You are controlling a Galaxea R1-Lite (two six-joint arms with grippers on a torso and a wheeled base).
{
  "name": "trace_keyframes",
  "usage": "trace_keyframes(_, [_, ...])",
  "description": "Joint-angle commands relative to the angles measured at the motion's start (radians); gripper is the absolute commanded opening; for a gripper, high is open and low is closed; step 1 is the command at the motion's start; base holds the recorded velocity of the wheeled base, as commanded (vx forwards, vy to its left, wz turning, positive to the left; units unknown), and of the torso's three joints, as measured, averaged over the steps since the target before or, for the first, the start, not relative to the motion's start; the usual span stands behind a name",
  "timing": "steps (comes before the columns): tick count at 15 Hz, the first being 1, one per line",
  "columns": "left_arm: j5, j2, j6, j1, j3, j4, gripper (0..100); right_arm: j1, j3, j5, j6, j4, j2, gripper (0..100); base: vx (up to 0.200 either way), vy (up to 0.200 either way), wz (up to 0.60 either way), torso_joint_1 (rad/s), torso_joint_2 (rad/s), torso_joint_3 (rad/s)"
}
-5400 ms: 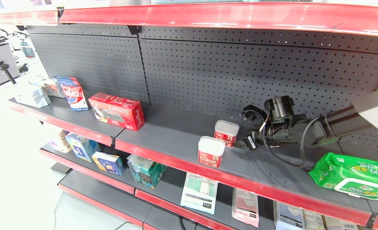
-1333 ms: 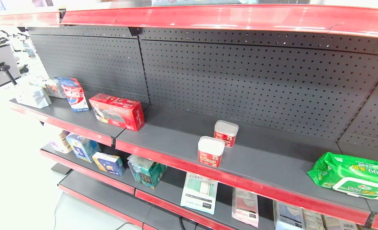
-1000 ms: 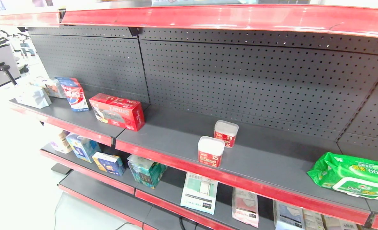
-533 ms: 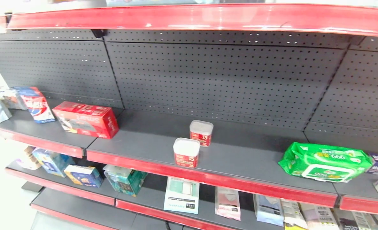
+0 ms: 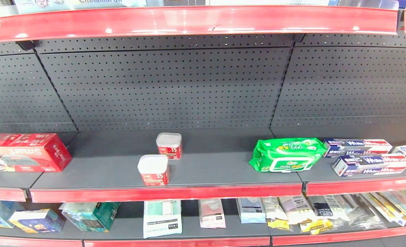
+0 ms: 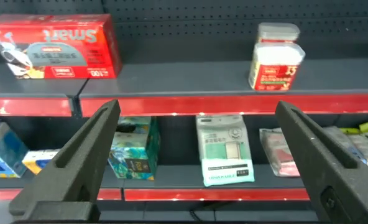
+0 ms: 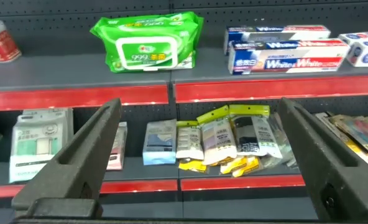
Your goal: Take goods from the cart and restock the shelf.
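Note:
Two small tubs with white lids and red labels stand on the middle shelf (image 5: 223, 164), one at the front edge (image 5: 153, 169) and one behind it (image 5: 169, 145). In the left wrist view the same two tubs (image 6: 275, 59) sit up on the shelf, and my left gripper (image 6: 197, 109) is open and holds nothing, level with the shelf's red front lip. My right gripper (image 7: 199, 104) is open too, with nothing in it, facing the shelf front below a green wipes pack (image 7: 148, 42).
A red box (image 5: 24, 152) lies at the shelf's left, the green wipes pack (image 5: 287, 154) and toothpaste boxes (image 5: 371, 164) at its right. Bare shelf lies between the tubs and the wipes. The lower shelf (image 5: 189, 236) holds boxes and packets. A red-edged shelf (image 5: 189, 20) overhangs.
My right arm, beside the rear tub at first, has drawn back off the shelf. The head camera has then swung right, so the toothpaste boxes have come into the picture.

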Motion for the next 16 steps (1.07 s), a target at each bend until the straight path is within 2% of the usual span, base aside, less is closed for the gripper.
trace_keyframes(1, [0.002,0.001,0.0,0.0,0.0,0.0,100,-0.001,0.0,-0.001,-0.001,0.0,0.001,100,0.0,0.0,0.0,0.0,0.0,0.0])
trace_keyframes(7, [0.017,0.013,-0.002,0.008,-0.02,0.002,100,-0.001,0.0,-0.001,-0.001,0.0,0.001,100,0.0,0.0,0.0,0.0,0.0,0.0])
trace_keyframes(8, [0.01,0.222,-0.098,-0.028,-0.232,0.026,100,-0.001,0.0,-0.001,-0.001,0.0,0.001,100,0.0,0.0,0.0,0.0,0.0,0.0])
trace_keyframes(9, [0.0,0.346,-0.163,-0.06,-0.319,0.008,100,-0.001,0.0,0.0,-0.001,0.0,0.001,100,0.0,0.0,0.0,0.0,0.0,0.0])
trace_keyframes(11, [-0.003,0.417,-0.126,-0.084,-0.345,-0.025,100,-0.001,0.0,-0.001,-0.001,0.0,0.001,100,0.0,0.0,0.0,0.0,0.0,0.0])
trace_keyframes(13, [0.02,0.48,-0.129,-0.078,-0.334,-0.002,100,-0.001,0.0,-0.001,-0.001,0.0,0.001,100,0.0,0.0,0.0,0.0,0.0,0.0])
trace_keyframes(15, [0.106,0.605,-0.129,-0.07,-0.341,-0.002,100,-0.001,-0.001,0.0,-0.001,0.0,0.001,100,0.0,0.0,0.0,0.0,0.0,0.0])
trace_keyframes(16, [0.177,0.694,-0.129,-0.046,-0.35,-0.002,100,-0.001,0.0,-0.001,-0.002,0.0,0.001,100,0.0,0.0,0.0,0.0,0.0,0.0])
